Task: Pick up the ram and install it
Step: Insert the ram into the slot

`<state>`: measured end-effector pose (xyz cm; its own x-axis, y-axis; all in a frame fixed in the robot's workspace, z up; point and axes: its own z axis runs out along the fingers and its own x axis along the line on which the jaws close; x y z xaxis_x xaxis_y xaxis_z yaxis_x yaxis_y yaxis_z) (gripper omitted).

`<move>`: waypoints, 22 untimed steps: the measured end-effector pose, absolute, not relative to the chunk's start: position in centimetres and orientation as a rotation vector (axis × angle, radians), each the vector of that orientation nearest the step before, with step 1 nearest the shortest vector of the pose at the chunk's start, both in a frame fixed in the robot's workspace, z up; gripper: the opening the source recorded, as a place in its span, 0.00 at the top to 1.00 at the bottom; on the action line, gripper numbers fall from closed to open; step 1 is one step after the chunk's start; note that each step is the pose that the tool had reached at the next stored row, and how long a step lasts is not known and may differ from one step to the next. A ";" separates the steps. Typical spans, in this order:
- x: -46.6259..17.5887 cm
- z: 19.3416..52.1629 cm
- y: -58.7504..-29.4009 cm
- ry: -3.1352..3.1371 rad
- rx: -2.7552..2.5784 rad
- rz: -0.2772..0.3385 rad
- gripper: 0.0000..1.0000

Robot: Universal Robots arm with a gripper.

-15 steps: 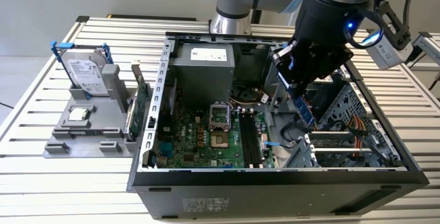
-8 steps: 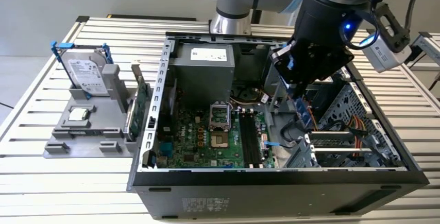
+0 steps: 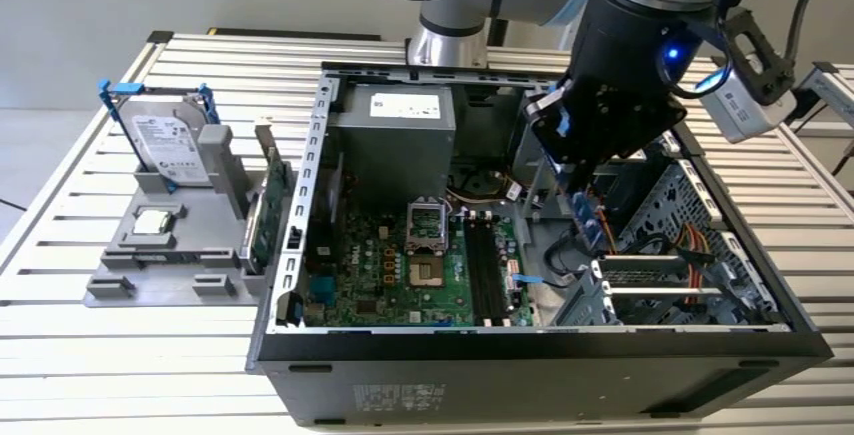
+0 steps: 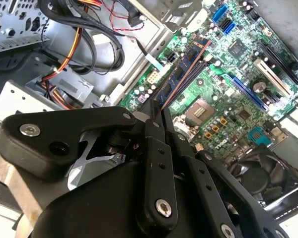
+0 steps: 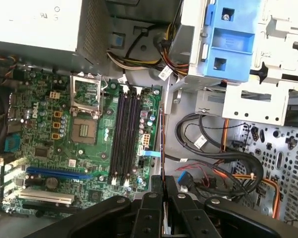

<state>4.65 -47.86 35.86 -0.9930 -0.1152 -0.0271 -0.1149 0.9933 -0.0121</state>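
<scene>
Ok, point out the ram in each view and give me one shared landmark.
Exterior view: the ram hangs from the tool, to the exterior view's right of the motherboard.
Second wrist view: edge-on, running out from the tool.
First wrist view: thin edge-on strip beside the memory slots.
Shared landmark: the CPU socket.

The ram (image 5: 162, 144), a thin stick seen edge-on with dark chips (image 4: 181, 79), is clamped between closed fingers (image 5: 154, 198) above the case floor, beside the motherboard.
</scene>
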 end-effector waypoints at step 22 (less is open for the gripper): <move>4.6 34.9 -47.9 3.114 -0.152 -0.018 1.00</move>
<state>4.65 -47.86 34.89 -0.9949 -0.0977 -0.0233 -0.0974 0.9952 -0.0125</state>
